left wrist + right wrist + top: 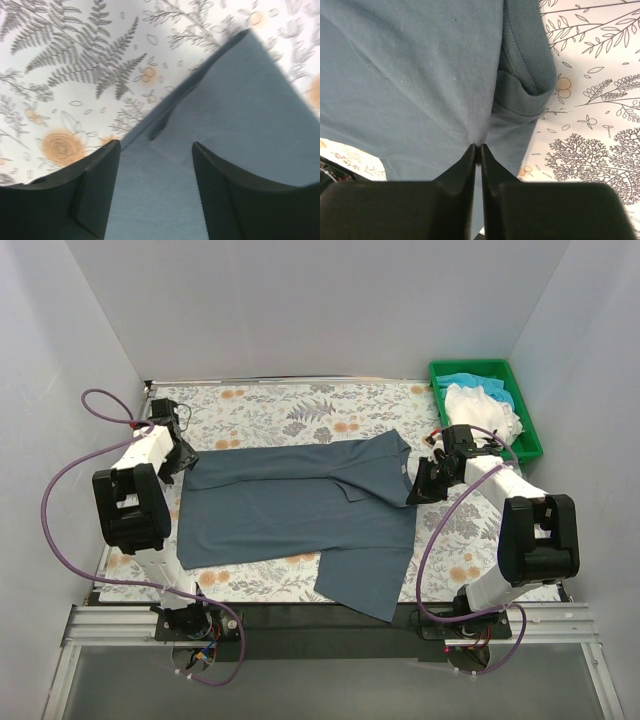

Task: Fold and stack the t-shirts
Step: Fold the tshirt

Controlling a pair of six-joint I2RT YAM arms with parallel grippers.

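The dark slate blue-grey t-shirt [300,510] lies spread on the floral table, its top part folded over, one flap hanging toward the front edge. My left gripper [185,462] is open over the shirt's left corner; in the left wrist view [156,145] the cloth [240,100] lies between and below its fingers, not pinched. My right gripper [418,483] is shut on the shirt's right edge by the collar; the right wrist view shows its tips [478,146] pinching the cloth [420,65]. The white t-shirt [482,408] and turquoise t-shirt [462,381] lie crumpled in the tray.
A green plastic tray [530,430] stands at the back right corner, beside the right arm. White walls close in the table on three sides. The floral cloth [300,405] covers the table around the shirt.
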